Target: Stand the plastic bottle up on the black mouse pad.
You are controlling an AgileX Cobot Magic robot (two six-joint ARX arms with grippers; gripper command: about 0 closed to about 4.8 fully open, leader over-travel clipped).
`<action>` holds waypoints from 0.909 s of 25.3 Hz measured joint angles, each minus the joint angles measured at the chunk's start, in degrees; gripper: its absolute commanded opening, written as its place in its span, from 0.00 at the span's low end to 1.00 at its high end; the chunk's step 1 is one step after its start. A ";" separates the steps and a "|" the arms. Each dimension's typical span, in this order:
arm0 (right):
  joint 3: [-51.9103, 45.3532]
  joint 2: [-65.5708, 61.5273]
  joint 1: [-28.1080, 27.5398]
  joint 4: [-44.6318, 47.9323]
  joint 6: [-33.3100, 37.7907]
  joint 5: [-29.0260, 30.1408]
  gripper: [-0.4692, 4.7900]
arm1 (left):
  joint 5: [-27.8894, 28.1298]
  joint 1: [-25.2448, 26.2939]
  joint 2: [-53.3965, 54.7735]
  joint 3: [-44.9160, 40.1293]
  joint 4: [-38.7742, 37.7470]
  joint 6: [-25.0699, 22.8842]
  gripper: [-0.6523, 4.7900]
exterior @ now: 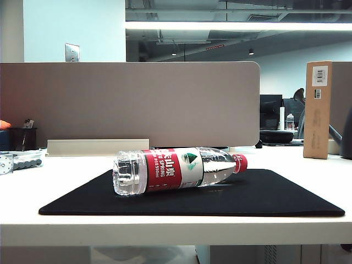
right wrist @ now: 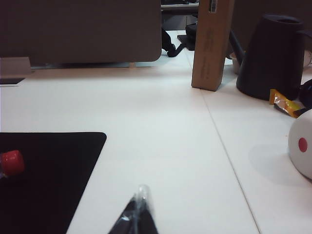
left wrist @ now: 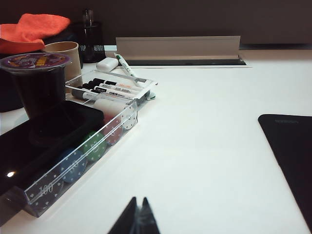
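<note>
While the bottle [exterior: 179, 169] lies sideways on the mouse pad [exterior: 275, 195], the left gripper [left wrist: 138, 210] and right gripper [right wrist: 140, 204] sit closed, empty, well short of it; best open wide, then clasp mid-body.

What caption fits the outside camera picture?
Plastic bottle lying on its side on the black mouse pad, red cap pointing right.
</note>
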State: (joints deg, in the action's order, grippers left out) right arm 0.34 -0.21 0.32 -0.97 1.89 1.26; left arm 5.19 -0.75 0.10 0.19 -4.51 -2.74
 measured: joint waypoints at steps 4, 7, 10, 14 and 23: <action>0.00 -0.35 0.02 -0.13 0.00 0.00 0.09 | 0.00 0.00 0.00 0.00 0.00 0.00 0.11; 0.00 -0.35 0.44 -0.13 0.00 0.04 0.09 | 0.00 0.00 0.00 0.00 0.00 0.00 0.11; 0.00 -0.35 0.42 -0.13 0.00 0.00 0.09 | -0.90 0.00 0.00 0.00 0.02 1.22 0.11; 0.00 -0.44 4.15 -0.11 0.00 -0.13 0.09 | -10.51 0.00 0.04 0.00 4.90 13.92 0.11; 0.00 -9.62 21.55 -0.09 0.02 -0.15 0.09 | -18.12 0.00 0.04 0.02 18.32 28.44 0.11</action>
State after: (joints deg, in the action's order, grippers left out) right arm 0.34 -9.82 21.87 -1.06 1.91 1.10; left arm -12.93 -0.75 0.14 0.21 13.80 25.69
